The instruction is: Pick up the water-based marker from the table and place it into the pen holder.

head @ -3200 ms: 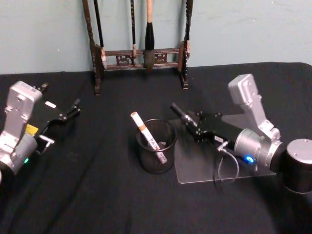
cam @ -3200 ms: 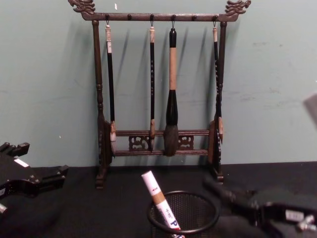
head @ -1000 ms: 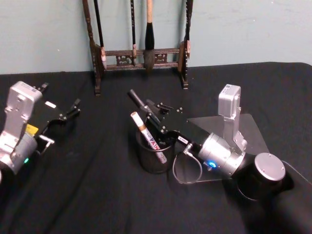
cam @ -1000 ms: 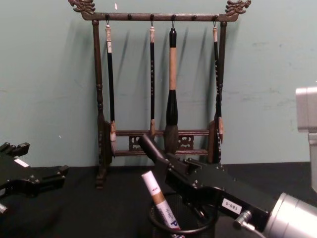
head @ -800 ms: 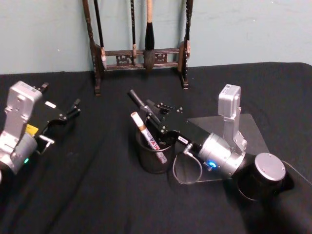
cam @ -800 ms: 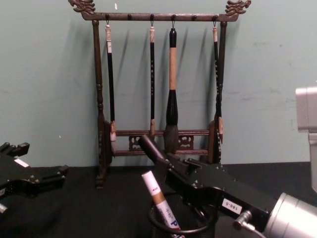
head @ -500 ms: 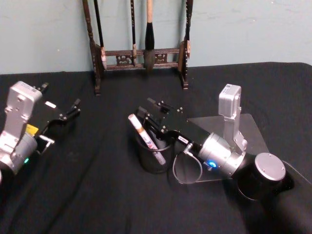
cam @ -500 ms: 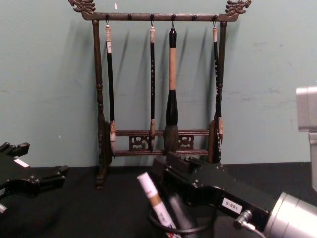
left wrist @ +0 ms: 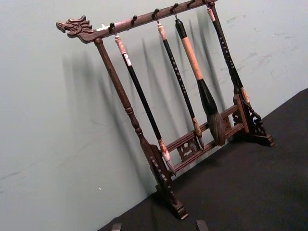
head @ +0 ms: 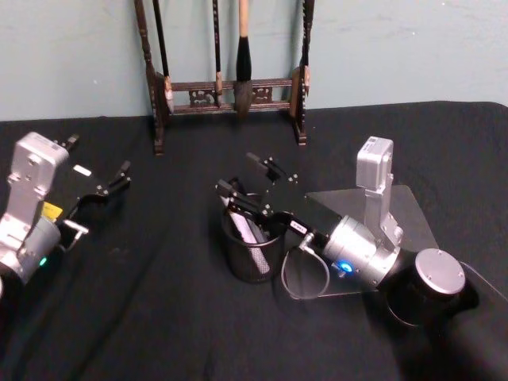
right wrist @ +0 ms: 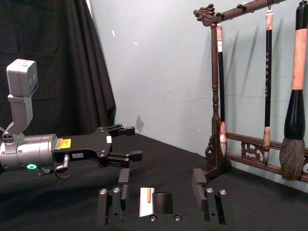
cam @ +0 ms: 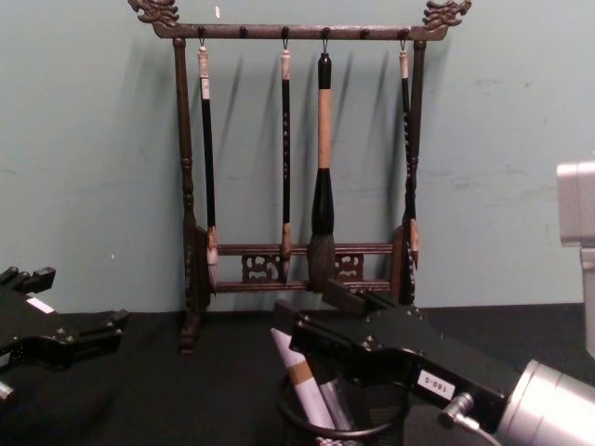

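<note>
While the left end effector [head: 119,176] sat idle and fully open well off to the side, the right end effector [head: 248,178] hovered wide open, empty, directly above the pen holder [head: 254,250], the marker [cam: 302,381] leaning inside beneath it.

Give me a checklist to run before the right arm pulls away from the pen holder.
1. Marker inside the pen holder: ok, it leans in the cup.
2. Right gripper open: ok; in the right wrist view its fingers stand either side of the marker, with gaps.
3. Pen holder upright on the table: ok.
4. Marker's lower end seated on the cup's bottom: cannot tell, as the mesh and the gripper hide it.
5. Room behind: ok, the brush rack stands apart, at the table's far edge.
6. Left gripper out of the way: ok, open, at the table's left.
</note>
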Robot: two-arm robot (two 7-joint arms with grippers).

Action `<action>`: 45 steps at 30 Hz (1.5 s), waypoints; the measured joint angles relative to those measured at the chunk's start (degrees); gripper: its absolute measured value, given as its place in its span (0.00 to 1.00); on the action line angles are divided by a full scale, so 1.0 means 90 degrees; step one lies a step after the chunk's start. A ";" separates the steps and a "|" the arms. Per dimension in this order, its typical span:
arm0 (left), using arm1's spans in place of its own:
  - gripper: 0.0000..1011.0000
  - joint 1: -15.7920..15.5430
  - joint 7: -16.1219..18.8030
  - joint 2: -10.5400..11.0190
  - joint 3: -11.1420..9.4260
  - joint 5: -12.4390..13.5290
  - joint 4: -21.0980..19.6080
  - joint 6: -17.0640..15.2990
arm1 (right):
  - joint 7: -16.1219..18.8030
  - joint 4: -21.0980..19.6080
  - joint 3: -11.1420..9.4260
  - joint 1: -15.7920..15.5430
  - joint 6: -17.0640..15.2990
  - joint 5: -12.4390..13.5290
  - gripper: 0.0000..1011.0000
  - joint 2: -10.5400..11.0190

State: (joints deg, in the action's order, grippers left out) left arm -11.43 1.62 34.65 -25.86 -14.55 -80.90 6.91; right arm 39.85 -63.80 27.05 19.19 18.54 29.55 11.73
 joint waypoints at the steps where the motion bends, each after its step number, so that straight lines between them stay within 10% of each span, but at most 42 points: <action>1: 0.99 0.0000 0.0000 0.0000 0.0000 0.0000 0.0000 0.0000 | 0.0000 0.0000 0.0000 0.0000 0.0000 0.0000 0.83 0.0000; 17: 0.99 0.0000 0.0000 0.0000 0.0000 0.0000 0.0000 0.0000 | -0.0199 -0.0525 -0.0111 -0.0110 -0.0318 0.0081 0.99 0.0233; 31: 0.99 0.0000 0.0000 0.0000 0.0000 0.0000 0.0000 0.0000 | -0.1556 -0.1906 -0.0885 -0.0662 -0.0804 -0.0311 0.99 0.0948; 45: 0.99 0.0000 0.0000 0.0000 0.0000 0.0000 0.0000 0.0000 | -0.2535 -0.1429 -0.1298 -0.0899 -0.0913 -0.1185 0.99 0.0983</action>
State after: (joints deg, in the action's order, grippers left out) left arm -11.43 1.62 34.64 -25.86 -14.55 -80.90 6.91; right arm 17.04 -76.67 15.37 11.10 10.32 18.88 20.58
